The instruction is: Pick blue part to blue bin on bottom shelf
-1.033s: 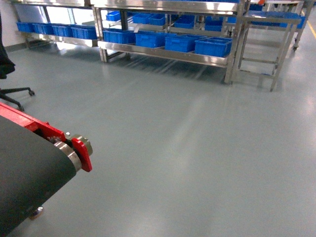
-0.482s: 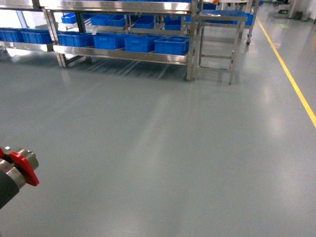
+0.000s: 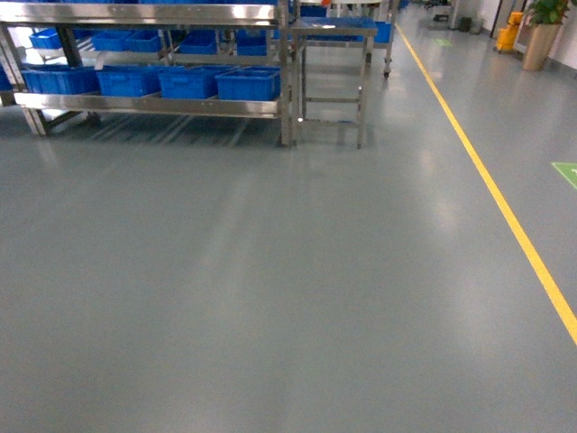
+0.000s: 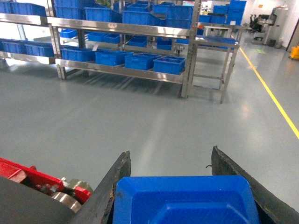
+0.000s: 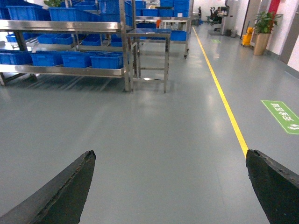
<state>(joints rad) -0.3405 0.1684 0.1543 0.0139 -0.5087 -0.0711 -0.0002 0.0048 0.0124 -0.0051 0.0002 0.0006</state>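
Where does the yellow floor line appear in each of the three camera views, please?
Head: the yellow floor line runs diagonally down the right side.
Left wrist: it crosses the far right, beyond the steel rack.
Right wrist: it runs right of centre, ending near the right pincer finger.
Shared landmark: the small steel table at the rack's end.

Ahead and left of both tools, the bottom shelf [image 3: 153,105] of the steel rack carries a row of blue bins [image 3: 189,82]; the rack stands on the grey floor [image 3: 270,289] stretching beneath them
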